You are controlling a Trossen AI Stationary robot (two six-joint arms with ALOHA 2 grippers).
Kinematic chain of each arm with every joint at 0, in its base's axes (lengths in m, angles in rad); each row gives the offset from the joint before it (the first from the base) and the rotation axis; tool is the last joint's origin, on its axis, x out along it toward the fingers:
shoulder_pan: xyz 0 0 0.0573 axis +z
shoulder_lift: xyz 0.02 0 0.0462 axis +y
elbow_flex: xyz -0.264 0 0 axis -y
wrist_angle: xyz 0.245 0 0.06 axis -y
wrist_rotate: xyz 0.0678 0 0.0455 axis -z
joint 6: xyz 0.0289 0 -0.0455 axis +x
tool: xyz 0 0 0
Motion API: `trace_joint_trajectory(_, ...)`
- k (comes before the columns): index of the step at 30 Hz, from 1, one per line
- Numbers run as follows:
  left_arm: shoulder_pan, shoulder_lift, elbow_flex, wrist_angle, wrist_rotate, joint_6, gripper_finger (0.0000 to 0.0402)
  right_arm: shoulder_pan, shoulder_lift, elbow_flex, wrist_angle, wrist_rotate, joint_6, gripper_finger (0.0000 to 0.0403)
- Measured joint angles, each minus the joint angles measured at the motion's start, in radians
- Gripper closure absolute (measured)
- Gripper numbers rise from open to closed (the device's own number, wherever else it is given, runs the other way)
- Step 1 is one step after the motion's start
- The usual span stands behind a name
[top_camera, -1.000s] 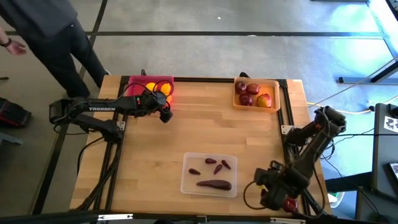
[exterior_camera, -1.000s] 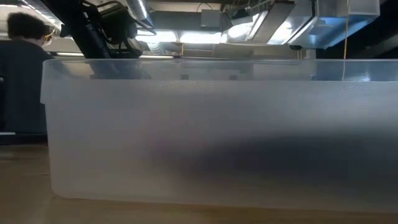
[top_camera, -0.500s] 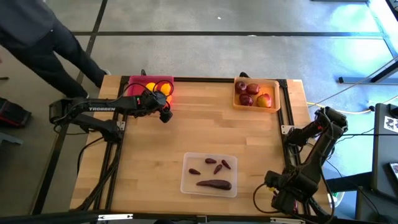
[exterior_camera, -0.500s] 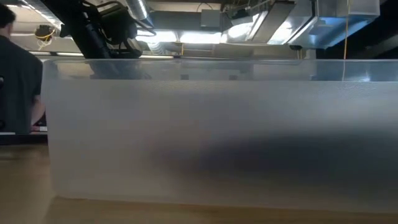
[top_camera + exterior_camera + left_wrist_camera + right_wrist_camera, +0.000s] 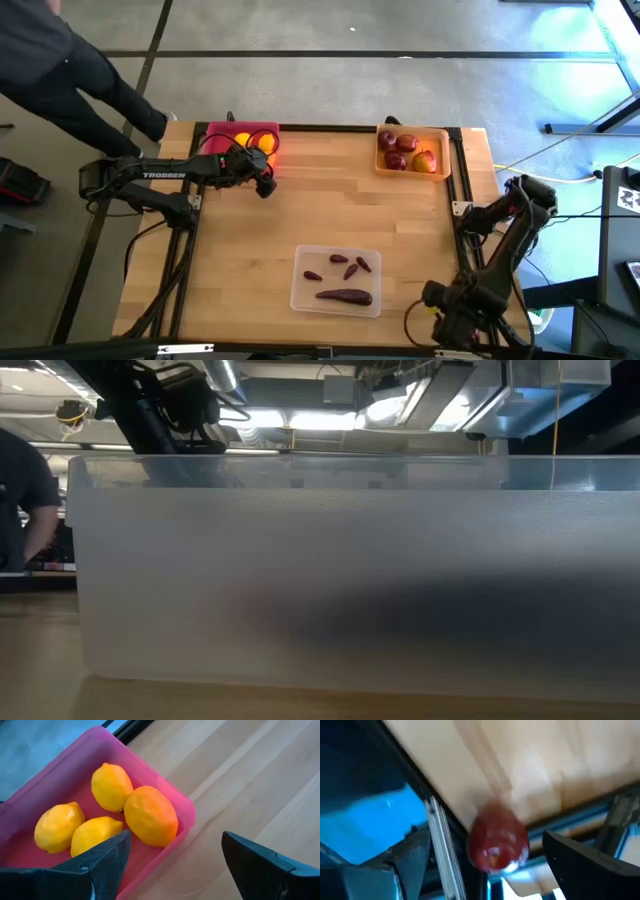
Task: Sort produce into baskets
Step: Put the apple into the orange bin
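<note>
My left gripper (image 5: pixel 265 186) (image 5: pixel 175 851) is open and empty, well above the table by the near right corner of the pink basket (image 5: pixel 215 133) (image 5: pixel 75 750), which holds several yellow-orange lemons (image 5: pixel 150 815). My right gripper (image 5: pixel 440 302) (image 5: pixel 487 842) is open, low at the table's near right corner. A blurred red round fruit (image 5: pixel 497 842) shows between its fingers by the table's edge and metal frame; I cannot tell whether they touch it. The orange basket (image 5: pixel 446 152) holds red fruits (image 5: pixel 400 150). The clear basket (image 5: pixel 303 290) (image 5: pixel 350 580) holds purple pods (image 5: pixel 345 265) and one long one (image 5: pixel 345 296).
The clear basket's wall fills the low view, with my left arm (image 5: pixel 170 400) above it. Bare wooden table (image 5: pixel 330 210) lies between the three baskets. A person (image 5: pixel 60 70) stands off the table's far left corner. Metal frame rails (image 5: pixel 440 845) run along the table's edge.
My right gripper has gone toward the table's near edge and down at the near right corner, with its arm folding in. The person beyond the far left corner has stepped away to the left. My left arm has kept still.
</note>
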Motion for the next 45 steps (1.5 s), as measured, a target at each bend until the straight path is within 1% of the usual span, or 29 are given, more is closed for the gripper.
trace_joint_trajectory(3,0.000,0.000,0.000,-0.002,0.000,0.000,0.0092,0.035,0.024,0.000,-0.002,-0.041,0.000,0.0063)
trace_joint_trajectory(11,0.000,0.000,0.000,0.006,0.001,0.000,0.0092,0.123,0.100,-0.001,-0.034,-0.050,-0.004,0.0089)
trace_joint_trajectory(15,0.000,0.000,0.000,0.006,0.001,0.001,0.0092,0.149,0.124,-0.001,-0.048,-0.087,-0.028,0.0103)
trace_joint_trajectory(19,0.000,0.000,0.000,0.006,0.001,0.001,0.0092,0.165,0.140,-0.001,-0.043,-0.090,-0.056,0.0109)
trace_joint_trajectory(23,0.000,0.000,0.000,0.006,0.001,0.000,0.0092,0.170,0.153,-0.002,-0.044,-0.090,-0.082,0.0109)
trace_joint_trajectory(27,0.000,0.000,0.000,0.005,0.001,0.000,0.0092,0.169,0.155,-0.045,0.010,-0.091,-0.085,0.0109)
trace_joint_trajectory(32,0.000,0.000,0.000,0.005,0.001,0.001,0.0092,0.168,0.150,-0.097,0.064,-0.124,-0.086,0.0109)
trace_joint_trajectory(41,0.000,0.000,0.000,0.005,0.001,0.001,0.0092,0.168,0.152,-0.103,0.036,-0.101,-0.082,0.0109)
trace_joint_trajectory(43,0.000,0.000,0.000,0.005,0.001,0.001,0.0092,0.168,0.153,-0.103,0.035,-0.099,-0.081,0.0117)
trace_joint_trajectory(45,0.000,0.000,0.000,0.005,0.001,0.006,0.0092,0.168,0.153,-0.103,0.033,-0.097,-0.080,0.0134)
